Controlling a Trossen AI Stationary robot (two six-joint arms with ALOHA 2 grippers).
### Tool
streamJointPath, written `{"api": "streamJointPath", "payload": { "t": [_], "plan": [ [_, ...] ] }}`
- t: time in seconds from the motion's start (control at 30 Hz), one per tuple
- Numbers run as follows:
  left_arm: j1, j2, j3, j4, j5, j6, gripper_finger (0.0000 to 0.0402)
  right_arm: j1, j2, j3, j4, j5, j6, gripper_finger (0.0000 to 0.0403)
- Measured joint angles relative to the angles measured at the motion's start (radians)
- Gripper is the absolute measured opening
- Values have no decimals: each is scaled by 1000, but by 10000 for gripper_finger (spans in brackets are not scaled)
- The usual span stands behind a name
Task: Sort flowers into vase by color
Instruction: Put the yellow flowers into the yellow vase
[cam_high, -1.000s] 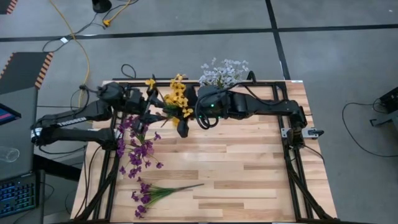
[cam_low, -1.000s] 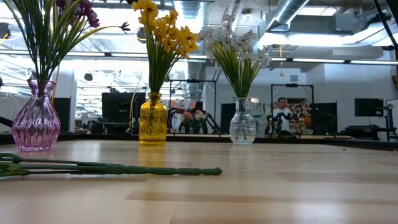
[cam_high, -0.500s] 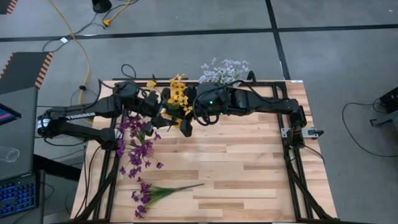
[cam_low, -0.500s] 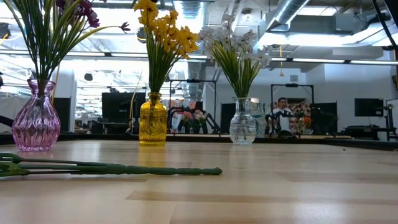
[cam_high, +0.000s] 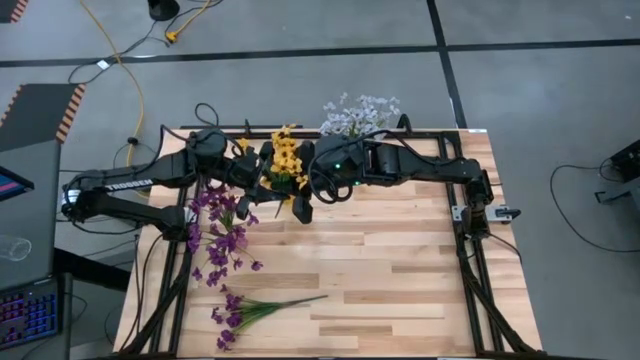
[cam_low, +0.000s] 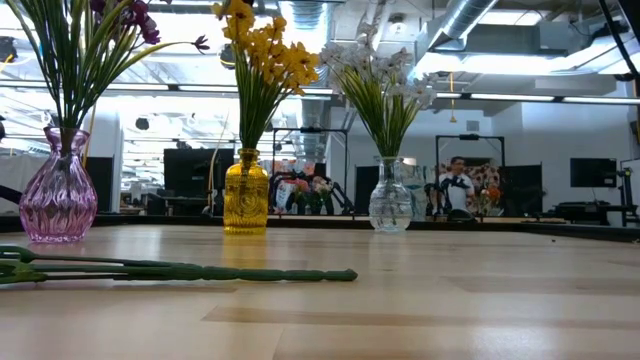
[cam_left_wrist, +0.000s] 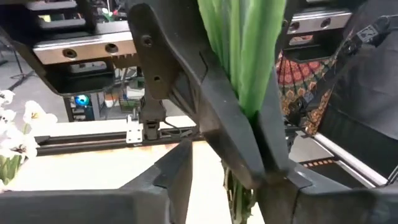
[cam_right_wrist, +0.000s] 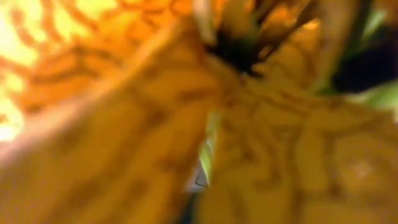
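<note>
My right gripper (cam_left_wrist: 266, 175) is shut on a yellow flower spray (cam_high: 288, 158), held high over the table's far middle. The spray's blossoms fill the right wrist view (cam_right_wrist: 261, 143). My left gripper (cam_left_wrist: 230, 190) is open and level. Its fingers stand on either side of the spray's green stems (cam_left_wrist: 239, 205), just below my right gripper, with a gap showing on one side. In the low view a purple vase (cam_low: 58, 195), a yellow vase (cam_low: 246, 195) and a clear vase (cam_low: 390, 198) each hold flowers of one colour. Neither gripper shows there. My right gripper pinches the yellow spray's bunched green stems (cam_left_wrist: 245, 93) between its two fingers, below the blossoms. The fingers (cam_left_wrist: 186, 81) come slanting down from the table's right and lie across the stems. The spray is upright and lifted clear, its stem ends hanging below the fingers.
One purple spray (cam_high: 262, 308) lies flat near the table's front left, its stem (cam_low: 200, 271) pointing right. More purple blossoms (cam_high: 220, 235) spread over the left side. White flowers (cam_high: 358, 115) rise at the far edge. Black frame rails (cam_high: 470, 260) border the table.
My left gripper has gone toward the table's right, up to the yellow spray that my right gripper holds. The yellow blossoms have drawn closer together in the high view. The vases and the purple spray on the table have stayed in place.
</note>
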Motion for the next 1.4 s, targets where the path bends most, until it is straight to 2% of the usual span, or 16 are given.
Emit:
{"api": "streamJointPath", "payload": {
  "t": [0.3, 0.47, 0.63, 0.87, 1.0, 1.23, 1.4],
  "plan": [
    [0, -1, 0, 0, 6, -3, 48, -1, 0, 0, 6, 1, -2, 43],
    [0, -2, 0, 4, 5, -6, 14, -1, 0, 0, 19, 4, -1, 49],
    [0, -6, 0, 1, 1, -6, 15, -1, 0, 0, 30, 0, -1, 86],
    [2, -32, -1, -1, -10, -6, 19, 0, 0, 0, 74, -1, -1, 162],
    [2, -77, -1, -2, -53, 3, 19, 0, -24, 0, 70, -1, -48, 191],
    [59, -193, -1, -9, -87, 30, 20, 1, -141, 0, -52, -1, -63, 198],
    [133, -267, -1, -29, -171, 88, 20, 7, -222, 0, -237, 1, -151, 191]
  ]
}}
